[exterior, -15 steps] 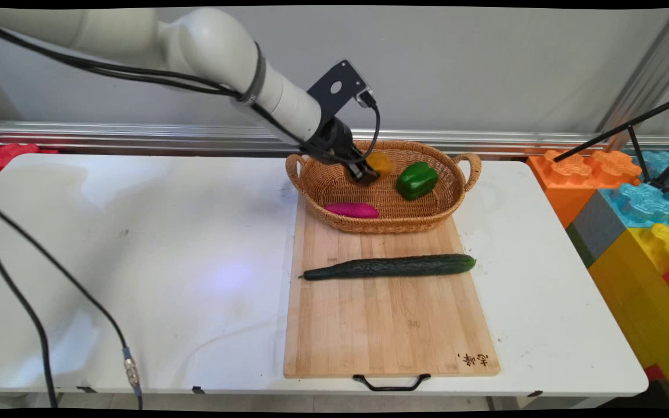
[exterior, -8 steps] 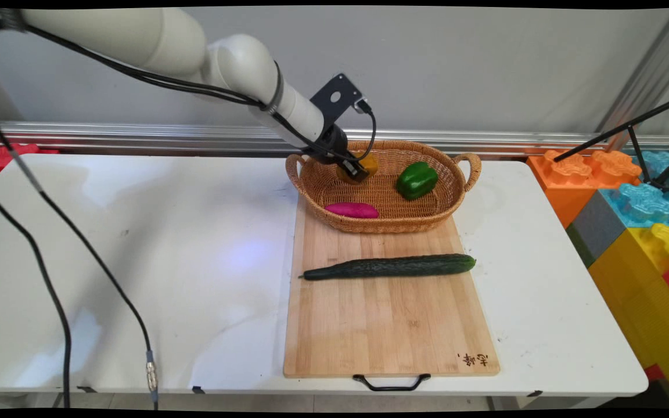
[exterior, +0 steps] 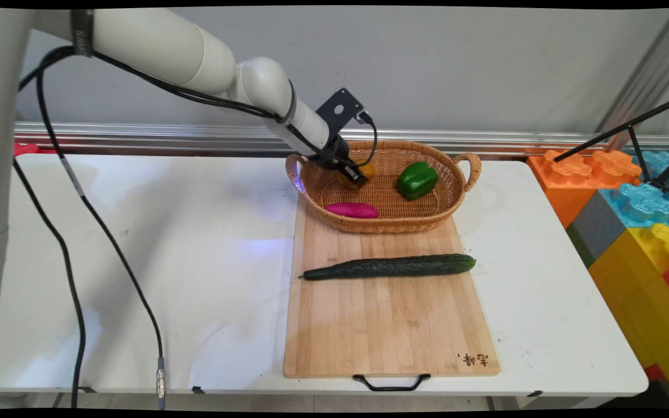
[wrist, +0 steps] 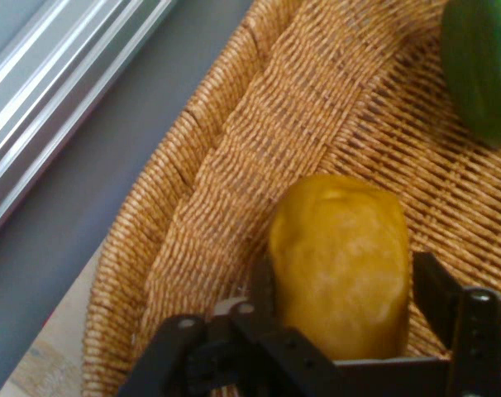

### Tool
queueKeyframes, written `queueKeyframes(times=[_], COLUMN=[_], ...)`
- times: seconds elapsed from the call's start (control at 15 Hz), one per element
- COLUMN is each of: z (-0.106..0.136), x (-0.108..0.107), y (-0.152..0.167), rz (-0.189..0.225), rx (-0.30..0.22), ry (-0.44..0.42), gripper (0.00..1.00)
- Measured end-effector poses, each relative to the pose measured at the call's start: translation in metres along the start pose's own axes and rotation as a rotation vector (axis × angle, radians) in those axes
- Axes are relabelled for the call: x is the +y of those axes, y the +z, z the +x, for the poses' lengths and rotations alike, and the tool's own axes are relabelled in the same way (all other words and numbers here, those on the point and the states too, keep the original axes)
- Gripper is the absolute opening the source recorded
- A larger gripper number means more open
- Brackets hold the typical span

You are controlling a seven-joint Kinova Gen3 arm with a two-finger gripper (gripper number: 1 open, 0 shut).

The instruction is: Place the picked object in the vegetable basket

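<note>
My gripper (exterior: 353, 176) reaches into the back left of a wicker basket (exterior: 392, 226). In the hand view the gripper (wrist: 343, 273) is shut on a rounded yellow vegetable (wrist: 341, 248), with one finger against each of its sides. From the main view only a bit of the yellow vegetable (exterior: 366, 169) shows behind the hand. The basket's woven wall (wrist: 234, 149) lies just beyond it. A green bell pepper (exterior: 416, 179) sits to the right in the basket, its edge (wrist: 482, 66) at the hand view's top right. A purple sweet potato (exterior: 351, 209) lies at the basket's front left.
A long cucumber (exterior: 389, 266) lies across a wooden cutting board (exterior: 389, 331) in front of the basket. Big coloured toy blocks (exterior: 630, 197) and black tripod legs (exterior: 630, 125) stand at the right. Black cables (exterior: 79, 244) hang over the table's left side.
The gripper has moved left and slightly down inside the basket, and the yellow vegetable has gone with it. The other vegetables have stayed put.
</note>
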Motion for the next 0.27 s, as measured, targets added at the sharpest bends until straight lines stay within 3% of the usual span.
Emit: queueKeyframes(times=[0.07, 0.27], z=[0.0010, 0.0047], x=[-0.0010, 0.0005], y=[0.0024, 0.0033], rz=[0.002, -0.003], rx=[0.000, 0.004], ry=[-0.002, -0.002], gripper=[1.00, 1.00])
